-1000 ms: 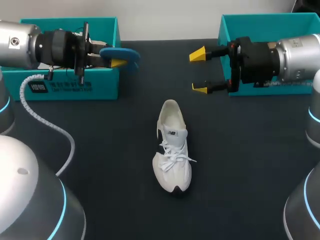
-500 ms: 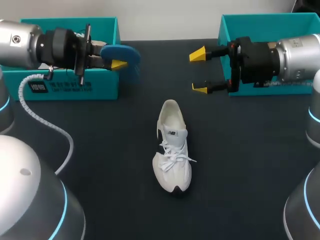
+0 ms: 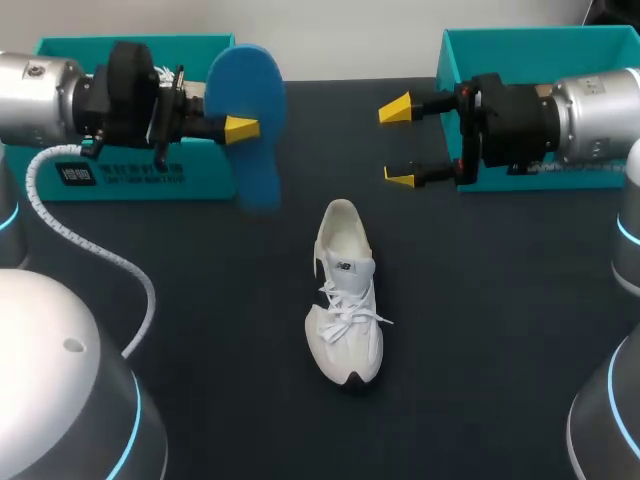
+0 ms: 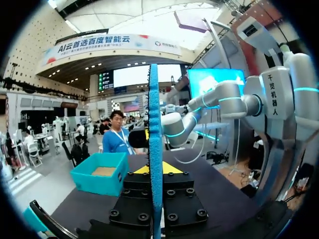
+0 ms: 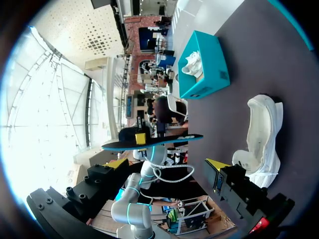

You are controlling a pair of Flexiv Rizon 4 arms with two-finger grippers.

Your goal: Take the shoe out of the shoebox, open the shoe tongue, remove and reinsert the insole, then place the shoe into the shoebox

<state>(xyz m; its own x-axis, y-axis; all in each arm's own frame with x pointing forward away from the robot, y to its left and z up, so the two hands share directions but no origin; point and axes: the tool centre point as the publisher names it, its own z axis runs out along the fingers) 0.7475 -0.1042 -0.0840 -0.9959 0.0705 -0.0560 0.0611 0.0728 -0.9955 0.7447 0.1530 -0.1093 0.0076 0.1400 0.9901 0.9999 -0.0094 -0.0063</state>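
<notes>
A white shoe (image 3: 345,295) lies on the dark table, toe toward the front edge, also seen in the right wrist view (image 5: 261,134). My left gripper (image 3: 238,127) hovers in front of the left teal shoebox (image 3: 140,175), shut on a blue insole (image 3: 247,120) that stands on edge, its broad face showing from above. In the left wrist view the insole (image 4: 155,149) runs edge-on between the fingers of that gripper (image 4: 155,170). My right gripper (image 3: 400,142) stands open and empty by the right teal shoebox (image 3: 540,50), behind and right of the shoe.
The left teal shoebox (image 5: 202,67) holds something white. The right shoebox (image 4: 99,180) stands at the table's far right corner. Dark tabletop (image 3: 200,300) spreads around the shoe. In the right wrist view the insole (image 5: 149,142) hangs ahead of my open gripper (image 5: 167,164).
The left gripper has turned at the wrist, swinging the insole from nearly end-on to the head camera to showing it its broad face. The right arm and shoe have not moved.
</notes>
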